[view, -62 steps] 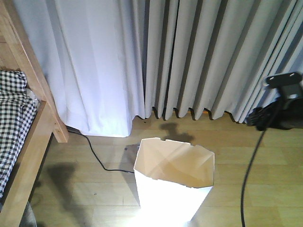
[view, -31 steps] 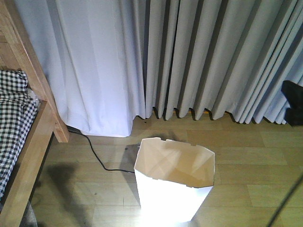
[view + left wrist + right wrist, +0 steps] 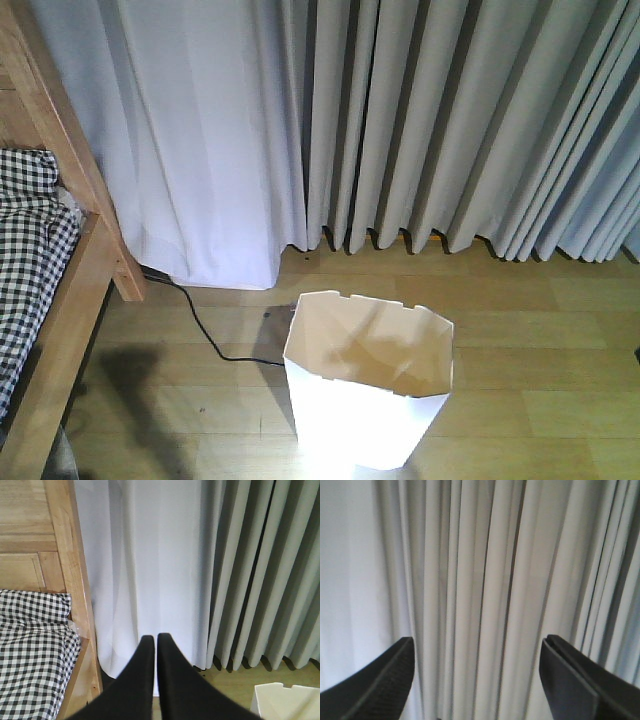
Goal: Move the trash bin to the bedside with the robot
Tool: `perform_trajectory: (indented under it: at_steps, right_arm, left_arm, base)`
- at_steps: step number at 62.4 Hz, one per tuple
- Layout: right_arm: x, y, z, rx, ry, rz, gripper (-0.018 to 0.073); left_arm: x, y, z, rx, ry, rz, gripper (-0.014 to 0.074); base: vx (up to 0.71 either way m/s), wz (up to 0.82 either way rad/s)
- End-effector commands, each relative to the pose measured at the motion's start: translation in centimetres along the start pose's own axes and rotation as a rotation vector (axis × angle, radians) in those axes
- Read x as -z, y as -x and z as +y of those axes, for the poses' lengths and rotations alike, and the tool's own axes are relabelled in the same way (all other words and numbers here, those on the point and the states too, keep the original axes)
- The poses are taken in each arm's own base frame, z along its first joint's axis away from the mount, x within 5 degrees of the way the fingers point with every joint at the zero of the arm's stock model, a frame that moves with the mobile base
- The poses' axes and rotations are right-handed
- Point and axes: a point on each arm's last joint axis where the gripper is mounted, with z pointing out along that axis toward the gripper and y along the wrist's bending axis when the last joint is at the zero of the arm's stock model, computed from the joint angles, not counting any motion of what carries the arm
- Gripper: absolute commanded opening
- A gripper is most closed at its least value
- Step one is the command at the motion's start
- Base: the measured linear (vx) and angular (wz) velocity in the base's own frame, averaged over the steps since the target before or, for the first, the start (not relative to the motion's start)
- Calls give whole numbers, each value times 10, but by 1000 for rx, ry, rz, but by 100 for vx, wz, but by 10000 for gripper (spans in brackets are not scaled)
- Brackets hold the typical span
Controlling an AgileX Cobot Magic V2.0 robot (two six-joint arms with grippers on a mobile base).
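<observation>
On the wooden floor (image 3: 520, 330) before the curtains (image 3: 400, 120), the trash bin (image 3: 366, 395) stands upright and untouched, well right of the bed (image 3: 60, 300). Seen from the left wrist, its rim sits low and right of the left claw (image 3: 152, 639), whose fingers are pressed together. The right claw (image 3: 476, 652) gapes wide, facing only curtain, so the left looks nearer.

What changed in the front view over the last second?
The black arm at the right edge drew off to the right and is now out of that view, its cable gone too. Nothing was gripped or released. The trash bin, floor cable and bed stayed put.
</observation>
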Motion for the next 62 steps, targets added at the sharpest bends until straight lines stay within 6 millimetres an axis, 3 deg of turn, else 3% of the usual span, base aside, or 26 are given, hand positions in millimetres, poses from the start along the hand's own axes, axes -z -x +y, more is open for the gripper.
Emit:
perform_trajectory:
  at_steps: [1, 6, 11, 23, 62]
  right_arm:
    - [4, 8, -4, -10, -42, -62, 518]
    - [5, 7, -3, -10, -31, -60, 491]
    - [5, 6, -2, -10, -28, -58, 393]
    - [5, 6, -2, -13, -25, -57, -17]
    - [5, 4, -2, 1, -29, -51, -9]
  left_arm:
    - [0, 1, 0, 6, -8, -65, -6]
    - [0, 1, 0, 6, -8, -65, -6]
    - [0, 1, 0, 6, -8, -65, -6]
    - [0, 1, 0, 6, -8, -65, -6]
    - [0, 1, 0, 6, -8, -65, -6]
  base:
    - [0, 0]
    - [0, 0]
    - [0, 0]
    - [0, 0]
    - [0, 0]
